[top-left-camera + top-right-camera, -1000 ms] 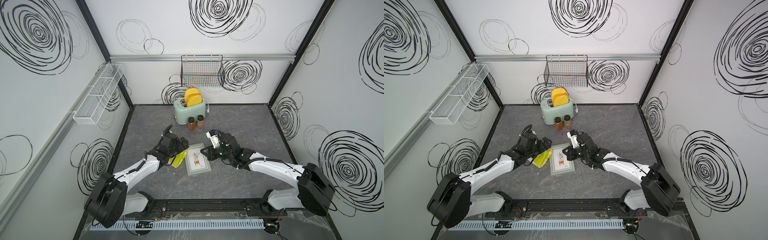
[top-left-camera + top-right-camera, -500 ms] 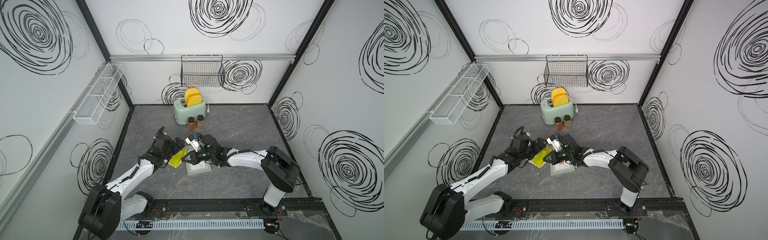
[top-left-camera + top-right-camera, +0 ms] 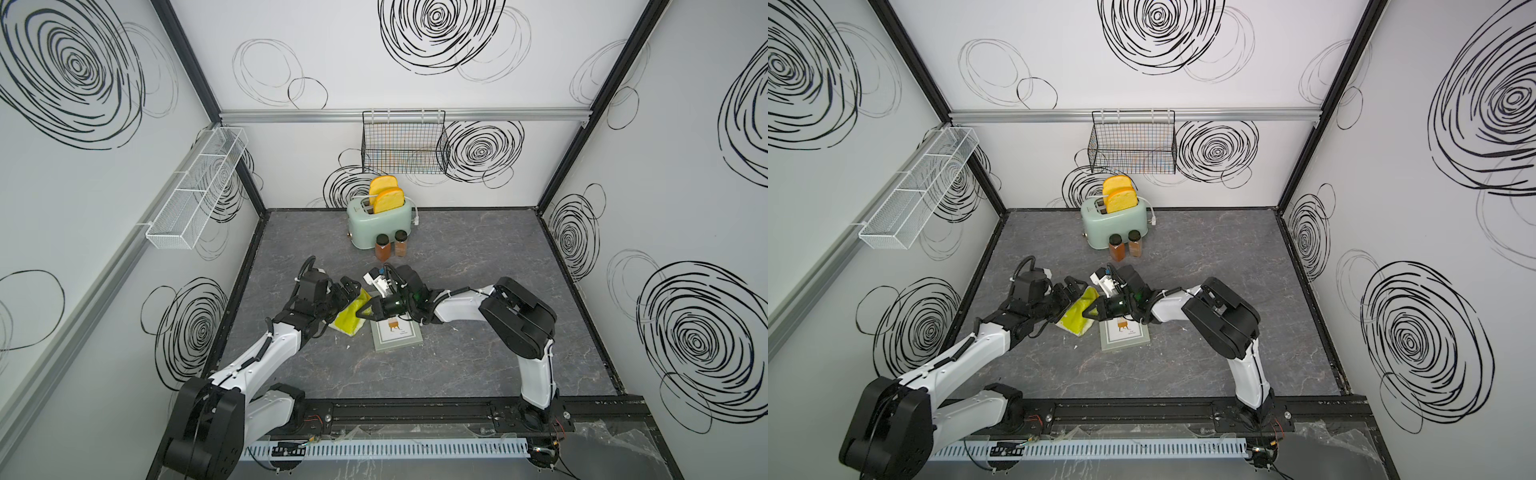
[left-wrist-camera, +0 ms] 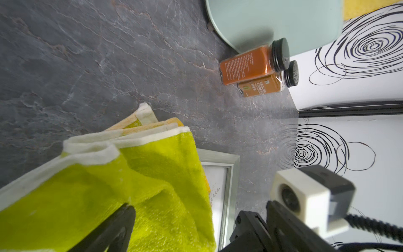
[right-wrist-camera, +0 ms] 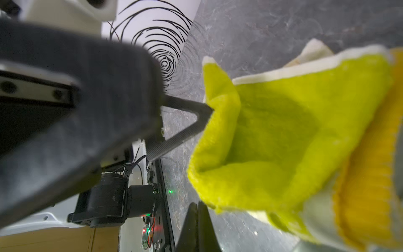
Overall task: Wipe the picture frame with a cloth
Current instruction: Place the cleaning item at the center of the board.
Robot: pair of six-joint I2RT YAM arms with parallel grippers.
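cloth (image 3: 350, 319): bunched, beside picture frame (image 3: 397, 335)'s left edge
picture frame: flat on surface (image 3: 478, 266), centre
left end effector (image 3: 351, 291): apart, over cloth
right end effector (image 3: 365, 313): together, tip at cloth
room: bare surface right of frame

Both top views look steeply down from high above the rail (image 3: 415, 413) at 6 o'clock toward the back wall (image 3: 299, 158) at 12, far enough to hold the whole floor (image 3: 478, 257). The left wrist view sits close over the cloth (image 4: 141, 185), facing about 1 o'clock toward the toaster (image 4: 272, 21). The right wrist view, nearer still, faces 9 o'clock. All four share the cloth.
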